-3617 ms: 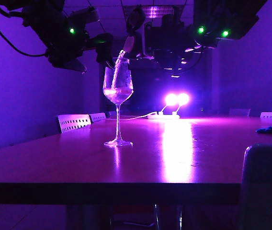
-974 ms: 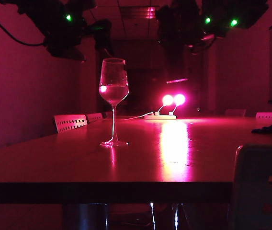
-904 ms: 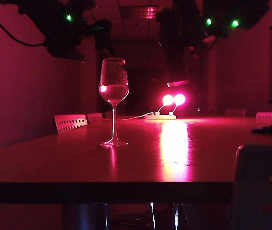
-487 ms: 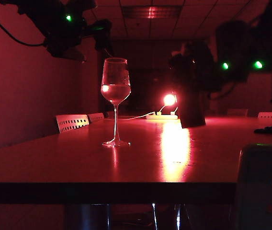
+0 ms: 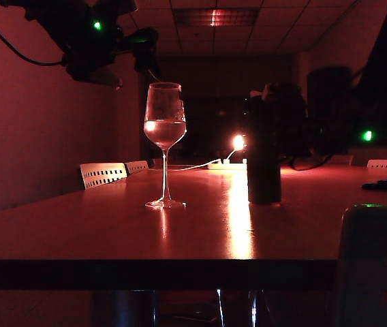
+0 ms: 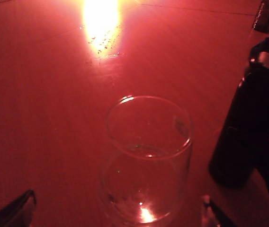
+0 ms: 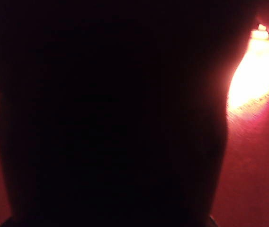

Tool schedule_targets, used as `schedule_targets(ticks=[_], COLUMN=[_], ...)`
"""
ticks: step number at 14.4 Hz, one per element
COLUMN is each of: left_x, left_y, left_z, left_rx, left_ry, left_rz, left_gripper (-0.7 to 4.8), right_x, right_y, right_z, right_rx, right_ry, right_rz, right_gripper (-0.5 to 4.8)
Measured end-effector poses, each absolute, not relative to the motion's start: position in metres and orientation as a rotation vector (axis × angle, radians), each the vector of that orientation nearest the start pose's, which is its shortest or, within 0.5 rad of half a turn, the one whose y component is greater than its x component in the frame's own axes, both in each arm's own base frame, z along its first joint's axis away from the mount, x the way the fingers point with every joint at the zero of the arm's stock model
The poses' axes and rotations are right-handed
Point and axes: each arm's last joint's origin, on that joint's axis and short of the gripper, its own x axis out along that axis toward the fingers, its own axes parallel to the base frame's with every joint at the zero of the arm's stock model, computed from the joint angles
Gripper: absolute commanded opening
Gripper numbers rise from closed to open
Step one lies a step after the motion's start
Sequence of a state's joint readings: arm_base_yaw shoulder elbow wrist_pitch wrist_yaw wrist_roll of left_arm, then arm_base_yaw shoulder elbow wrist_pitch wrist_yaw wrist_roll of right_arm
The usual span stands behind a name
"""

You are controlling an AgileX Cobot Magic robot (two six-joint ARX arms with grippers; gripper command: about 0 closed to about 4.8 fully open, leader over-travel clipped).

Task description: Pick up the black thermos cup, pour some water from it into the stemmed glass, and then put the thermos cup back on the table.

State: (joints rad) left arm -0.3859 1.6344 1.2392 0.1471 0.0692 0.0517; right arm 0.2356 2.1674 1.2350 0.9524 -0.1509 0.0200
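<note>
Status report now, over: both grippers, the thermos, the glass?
Left gripper open, hovering above clear stemmed glass, part-filled. Right gripper: jaws not visible, wrist view filled by tall black thermos cup, upright on brown wooden table. Nothing in the way.

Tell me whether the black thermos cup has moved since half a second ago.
Yes. The black thermos cup has come down and left toward the stemmed glass, now standing upright on the table, judged against the glass.

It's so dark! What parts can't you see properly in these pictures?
- Right gripper: the right wrist view is filled by the black thermos cup; its fingers are hidden.
- Thermos cup's lid: only a dark outline in the exterior view.
- Stemmed glass: stem and foot hidden beneath its bowl in the left wrist view.
</note>
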Motion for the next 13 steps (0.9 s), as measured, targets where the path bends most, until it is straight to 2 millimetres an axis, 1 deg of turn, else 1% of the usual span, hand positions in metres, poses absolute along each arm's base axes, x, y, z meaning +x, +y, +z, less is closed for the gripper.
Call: schedule_targets(ticks=[5,6,7,8,13], left_x=[0.3509,0.3510,0.3510,0.3509,0.3499], left_y=[-0.1449,-0.1449,-0.1449,-0.1449,-0.1450], left_z=[0.3043,0.3043,0.3043,0.3043,0.3057], left_rx=[0.090,0.090,0.090,0.090,0.087], left_ry=[0.235,0.235,0.235,0.235,0.232], left_rz=[-0.460,-0.460,-0.460,-0.460,-0.477], left_gripper=[4.79,4.79,4.79,4.79,4.79], right_x=[0.4455,0.4455,0.4455,0.4455,0.4451], right_y=[0.1112,0.1112,0.1112,0.1112,0.1120], right_z=[0.1590,0.1590,0.1590,0.1590,0.1572], right_rx=[0.034,0.034,0.034,0.034,0.035], right_ry=[-0.022,-0.022,-0.022,-0.022,-0.004], right_rz=[0.375,0.375,0.375,0.375,0.405], right_gripper=[1.81,2.48,3.88,4.79,4.79])
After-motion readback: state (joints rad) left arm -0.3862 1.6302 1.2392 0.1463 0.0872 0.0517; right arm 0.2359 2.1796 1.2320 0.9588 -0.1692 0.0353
